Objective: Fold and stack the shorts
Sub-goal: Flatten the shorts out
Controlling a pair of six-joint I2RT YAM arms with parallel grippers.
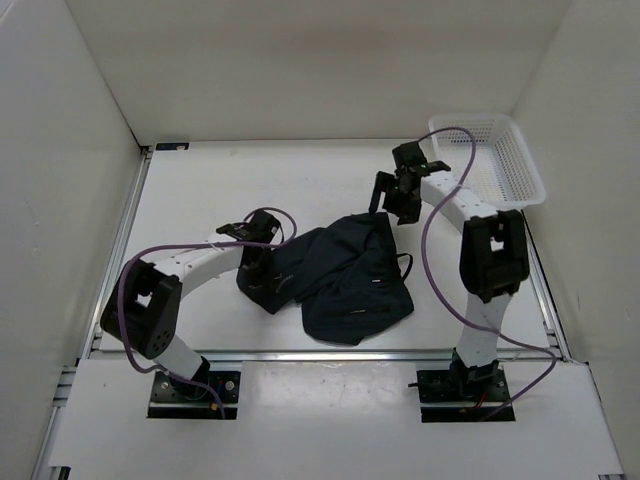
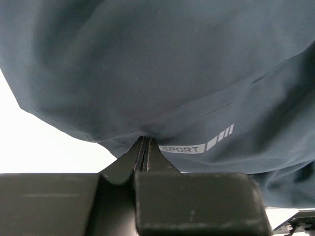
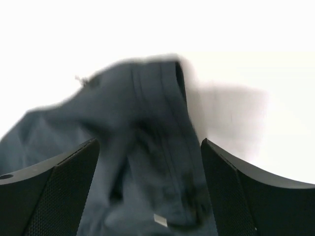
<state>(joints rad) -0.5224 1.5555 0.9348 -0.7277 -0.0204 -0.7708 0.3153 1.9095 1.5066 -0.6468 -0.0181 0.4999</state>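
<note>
Navy shorts (image 1: pixel 345 275) lie crumpled on the white surface (image 1: pixel 200 190). The left gripper (image 2: pixel 144 141) is shut just above them, holding nothing. The right gripper (image 3: pixel 148 147) hangs above them, spread wide.

White tabletop (image 1: pixel 330 170) enclosed by plain white walls (image 1: pixel 300 70) left, top and right; metal rails (image 1: pixel 122 240) along its edges.

White plastic mesh basket (image 1: pixel 528 165) sits at the far right corner of the table (image 1: pixel 300 175), close to the right wall (image 1: pixel 590 150), and is turned slightly askew. The table top is white and matte. Plain white walls enclose it at the back (image 1: pixel 300 70) and left (image 1: pixel 60 200). A metal rail (image 1: pixel 128 230) runs along the table's left edge and another (image 1: pixel 330 353) along the near edge. A white panel (image 1: pixel 330 415) lies in front of that.
</note>
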